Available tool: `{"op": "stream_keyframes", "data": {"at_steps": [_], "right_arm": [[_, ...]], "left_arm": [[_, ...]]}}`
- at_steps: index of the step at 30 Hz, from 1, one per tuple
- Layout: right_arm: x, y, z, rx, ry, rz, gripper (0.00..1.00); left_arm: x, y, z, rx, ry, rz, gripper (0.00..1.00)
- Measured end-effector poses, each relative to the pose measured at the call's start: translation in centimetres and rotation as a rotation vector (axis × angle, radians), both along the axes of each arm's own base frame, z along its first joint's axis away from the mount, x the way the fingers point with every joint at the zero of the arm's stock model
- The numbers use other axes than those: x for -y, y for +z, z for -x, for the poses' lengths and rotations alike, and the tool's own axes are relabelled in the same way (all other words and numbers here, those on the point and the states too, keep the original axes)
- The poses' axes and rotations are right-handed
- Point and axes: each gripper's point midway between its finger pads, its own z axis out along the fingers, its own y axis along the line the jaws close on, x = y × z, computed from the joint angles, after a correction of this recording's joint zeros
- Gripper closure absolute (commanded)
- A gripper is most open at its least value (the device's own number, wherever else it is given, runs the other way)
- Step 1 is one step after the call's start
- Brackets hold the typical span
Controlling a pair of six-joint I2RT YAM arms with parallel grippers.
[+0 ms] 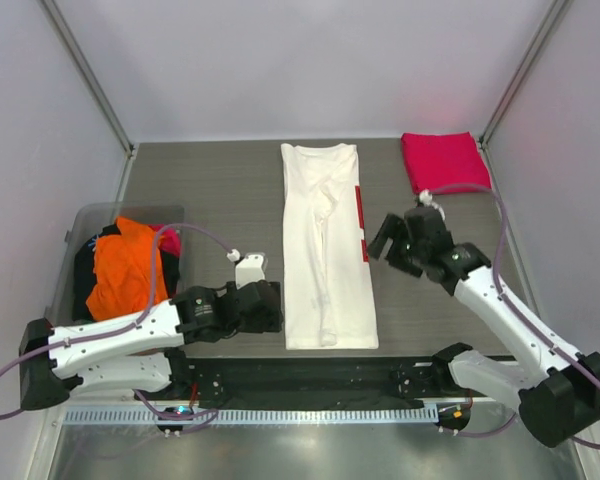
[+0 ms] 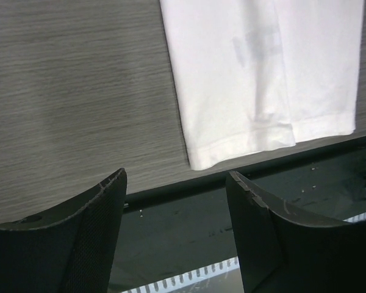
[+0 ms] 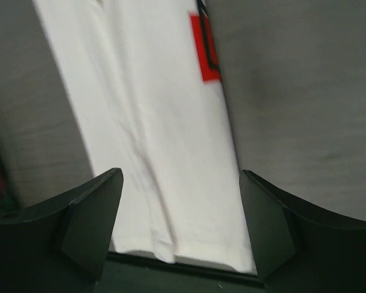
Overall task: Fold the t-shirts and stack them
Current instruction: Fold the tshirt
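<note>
Left gripper is standing partly open and holding nothing; in the left wrist view, left gripper is hovering over the near edge of the table, its two dark fingers well apart. It is sitting just beside the near left corner of the white t-shirt, apart from the cloth.

Right gripper is closing and empty. It is hovering close to the right edge of the same shirt, about halfway along its length. In the right wrist view, right gripper is looking down on the garment with nothing between its jaws.

White t-shirt is lying flat in the middle of the table as a long narrow strip, sides folded inward, collar at the far end and hem at the near edge. A red panel is showing along its right edge, also seen at; the script on it is too small to read.

Pink-red t-shirt is lying folded at the far right corner of the table, well apart from the white one.

Orange t-shirt and a dark t-shirt are lying bunched together inside the clear bin at the left.
</note>
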Motion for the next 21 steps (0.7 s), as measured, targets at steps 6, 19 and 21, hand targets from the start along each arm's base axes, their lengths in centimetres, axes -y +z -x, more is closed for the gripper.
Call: {"op": "stream_keyframes", "data": {"at_steps": [6, 19, 21], "right_arm": [[1.6, -11.0, 11.4, -0.325, 0.005, 0.098, 0.26], [-0.1, -15.7, 16.6, -0.431, 0.053, 0.081, 0.45], [-0.4, -16.2, 17.2, -0.442, 0.067, 0.084, 0.46]], "left_arm": [[0.3, -4.1, 1.2, -0.068, -0.020, 0.020, 0.37], [3.0, -8.5, 2.3, -0.156, -0.012, 0.146, 0.37], [2.9, -9.4, 2.6, -0.172, -0.007, 0.148, 0.37]]}}
